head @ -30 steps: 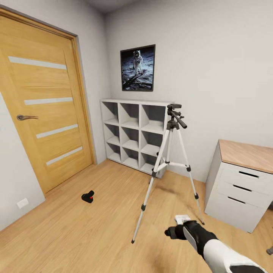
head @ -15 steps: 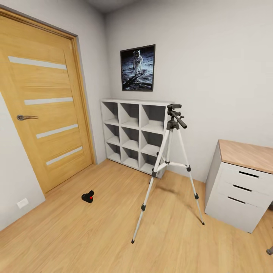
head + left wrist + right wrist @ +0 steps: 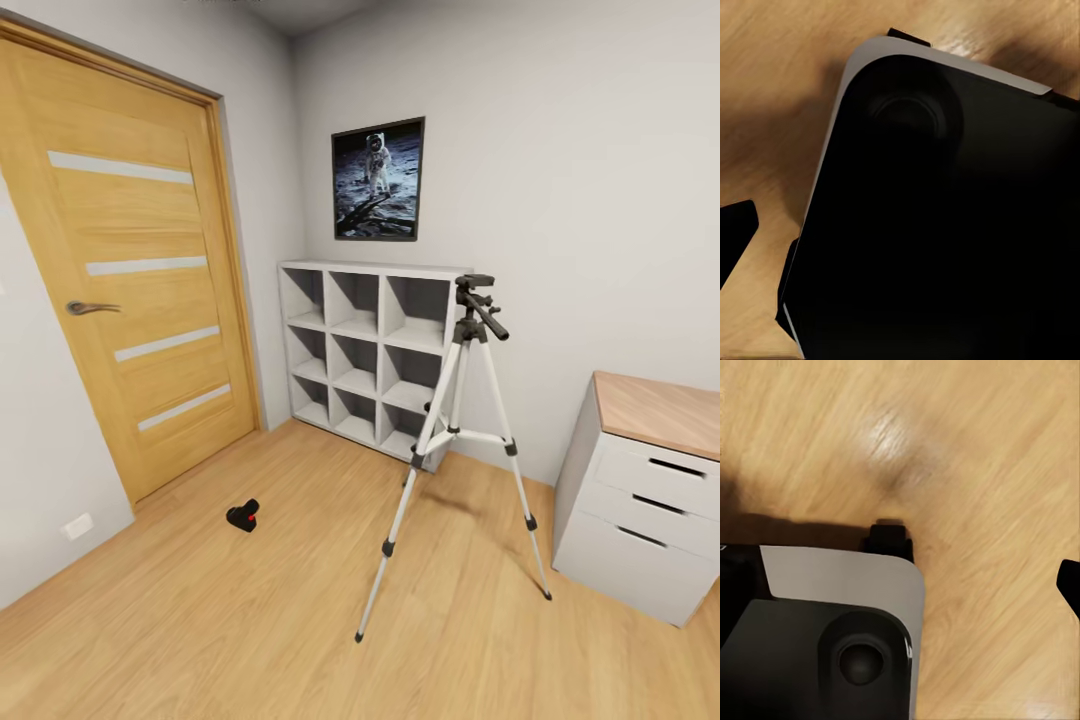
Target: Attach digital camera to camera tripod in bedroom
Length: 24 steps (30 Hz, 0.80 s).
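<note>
Ahead, one digital camera (image 3: pixel 243 515) lies on the wood floor (image 3: pixel 250 620), well apart from one camera tripod (image 3: pixel 462 440) standing before white cube shelving (image 3: pixel 368 350). Wrist views catch dark robot parts over planks; whether either gripper is spread or pressed together cannot be told.

place: room in a home | floor: light wood planks (image 3: pixel 250 620) | walls: pale grey | oak door (image 3: pixel 130 300) | white cube shelving (image 3: pixel 370 350) | white drawer unit (image 3: pixel 640 500), wood top | framed astronaut picture (image 3: pixel 378 180)

right arm gone from head view, camera turned slightly leftward
</note>
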{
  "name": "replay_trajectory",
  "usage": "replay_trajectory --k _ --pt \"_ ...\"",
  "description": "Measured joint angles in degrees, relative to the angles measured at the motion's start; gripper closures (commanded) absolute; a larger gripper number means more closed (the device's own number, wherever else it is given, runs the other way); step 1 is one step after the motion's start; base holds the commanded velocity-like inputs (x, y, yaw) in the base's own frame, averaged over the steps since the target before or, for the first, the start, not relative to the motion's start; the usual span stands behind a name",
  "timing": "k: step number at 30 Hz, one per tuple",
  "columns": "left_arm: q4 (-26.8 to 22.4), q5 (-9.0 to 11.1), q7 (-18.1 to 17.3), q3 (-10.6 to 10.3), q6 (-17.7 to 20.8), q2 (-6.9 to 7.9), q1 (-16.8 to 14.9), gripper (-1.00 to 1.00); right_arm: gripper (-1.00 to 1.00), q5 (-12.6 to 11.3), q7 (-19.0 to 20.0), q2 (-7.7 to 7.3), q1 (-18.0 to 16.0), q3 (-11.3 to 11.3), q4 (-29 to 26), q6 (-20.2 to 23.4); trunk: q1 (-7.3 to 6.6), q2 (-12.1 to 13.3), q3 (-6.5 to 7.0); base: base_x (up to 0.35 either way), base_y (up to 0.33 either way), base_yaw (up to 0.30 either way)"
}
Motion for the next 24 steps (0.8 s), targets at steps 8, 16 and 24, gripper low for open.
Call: replay_trajectory --k 8,16,24 --pt "0.00 0.40 0.03 -0.02 0.00 -0.01 0.00 -1.00 -1.00 1.13 -0.16 0.14 0.07 0.08 0.00 -2.51 0.00 0.00 0.00 0.000 0.000 0.265" --pt "0.06 0.38 0.02 -0.05 0.00 -0.05 0.00 -1.00 -1.00 5.59 -0.25 0.17 0.10 0.10 0.01 -3.50 0.00 0.00 0.00 0.000 0.000 0.271" --pt "0.08 0.34 0.07 -0.05 0.00 -0.05 0.00 -1.00 -1.00 6.16 -0.26 0.06 0.29 0.10 0.01 -4.00 0.00 0.00 0.00 0.005 0.000 0.272"
